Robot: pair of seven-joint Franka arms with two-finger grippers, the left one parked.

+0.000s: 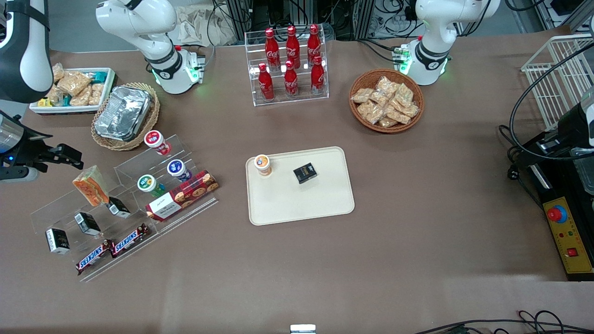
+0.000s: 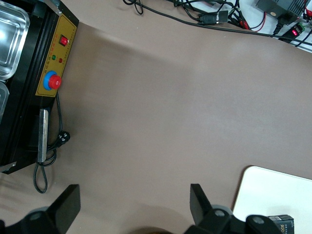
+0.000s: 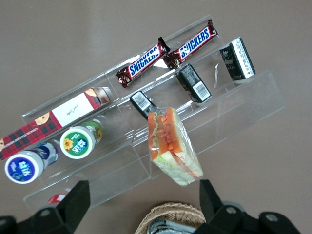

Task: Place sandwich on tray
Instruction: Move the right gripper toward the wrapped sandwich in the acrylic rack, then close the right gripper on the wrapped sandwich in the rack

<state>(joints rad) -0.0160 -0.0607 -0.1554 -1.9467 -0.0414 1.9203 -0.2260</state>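
Sandwich (image 3: pixel 171 146) below open pincer (image 3: pixel 144 207); untouched.

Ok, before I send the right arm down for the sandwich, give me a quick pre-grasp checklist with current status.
1. Gripper open: ok, fingers spread wide.
2. Gripper empty: ok, nothing between the fingers.
3. Sandwich reachable: ok, standing on the acrylic stepped stand, top uncovered.
4. Gripper over the sandwich: not ok, it hangs above the stand, off the wedge's middle.
5. Neighbours: cannot tell whether the black carton beside the sandwich touches it.
6. Tray has room: ok, only an orange-lidded cup and a black box on it.
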